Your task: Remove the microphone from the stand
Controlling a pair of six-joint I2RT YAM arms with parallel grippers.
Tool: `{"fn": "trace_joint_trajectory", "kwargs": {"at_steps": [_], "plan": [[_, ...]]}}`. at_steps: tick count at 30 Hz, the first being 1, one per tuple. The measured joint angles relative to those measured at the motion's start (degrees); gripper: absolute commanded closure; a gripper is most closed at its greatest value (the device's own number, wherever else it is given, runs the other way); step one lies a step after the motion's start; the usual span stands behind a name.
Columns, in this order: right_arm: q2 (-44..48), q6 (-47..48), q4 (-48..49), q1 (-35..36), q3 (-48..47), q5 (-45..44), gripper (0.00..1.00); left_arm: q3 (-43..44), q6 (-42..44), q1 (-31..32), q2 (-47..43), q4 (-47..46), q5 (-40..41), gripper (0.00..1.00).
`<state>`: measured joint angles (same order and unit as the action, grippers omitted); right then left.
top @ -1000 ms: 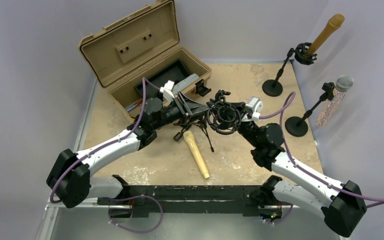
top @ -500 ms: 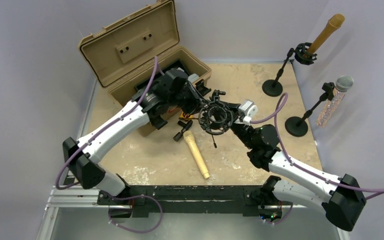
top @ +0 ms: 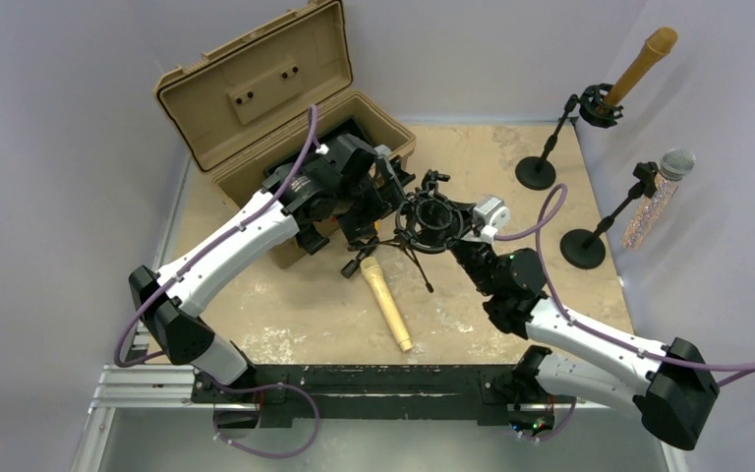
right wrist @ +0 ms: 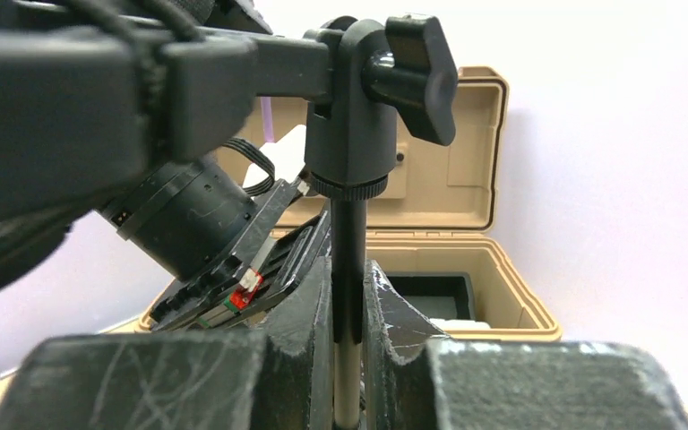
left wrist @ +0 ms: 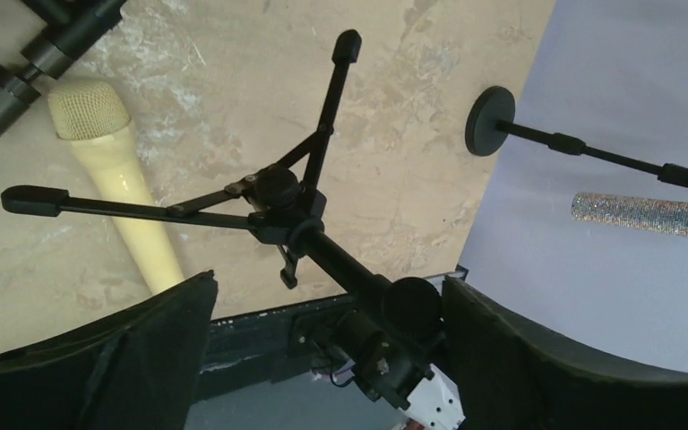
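Pinching stand pole point(right wrist: 348, 237) in right gripper point(right wrist: 348, 273), left gripper point(left wrist: 327, 285) spread wide; best set down level, clear of microphone point(top: 388, 305)

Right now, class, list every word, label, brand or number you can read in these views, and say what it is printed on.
None can be read.
The small red tag in the right wrist view is too small to read.
The tan case, the stand and the cream microphone show no lettering.

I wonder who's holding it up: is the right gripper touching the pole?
Touching. Right wrist view: the right gripper squeezes the pole from both sides.
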<state>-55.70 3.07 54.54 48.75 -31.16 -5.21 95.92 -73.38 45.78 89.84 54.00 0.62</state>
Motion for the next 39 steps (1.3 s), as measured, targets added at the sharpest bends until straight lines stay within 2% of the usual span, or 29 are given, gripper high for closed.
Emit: {"fn": "trace_joint_trajectory", "kwargs": {"at_steps": [7,14,16,21,30,35,39], "plan": [[3.0,-1.0,-0.7,0.9,0.7,-2.1,1.00,-2.2,9.9,-2.3,-2.9,-5.6,-1.5,0.00],[2.9,-3.3,-5.5,1.2,1.9,-6.5,1.00,-6.4,20.3,-13.7,-13.0,-12.6,-2.4,0.00],[2.5,-4.3,-6.9,1.2,2.0,-9.3,1.00,-6.5,23.1,-15.2,-15.5,-14.6,-2.6,0.00],[-1.8,-7.8,-7.7,0.4,1.9,-18.6,1.00,-10.9,30.0,-15.4,-22.0,-21.4,-3.3,0.02],[-10.8,-9.5,-8.6,-7.8,-0.1,-33.7,1.00,-23.8,37.6,-15.4,-31.3,-29.2,-2.8,0.03],[-17.1,-7.6,-5.2,-7.9,-4.1,-37.7,0.99,-29.3,40.1,-15.4,-33.9,-31.5,-0.8,0.05],[-21.7,-7.0,-3.7,-7.2,-5.6,-39.3,0.94,-33.4,41.6,-15.4,-36.5,-33.4,2.1,0.05]]}}
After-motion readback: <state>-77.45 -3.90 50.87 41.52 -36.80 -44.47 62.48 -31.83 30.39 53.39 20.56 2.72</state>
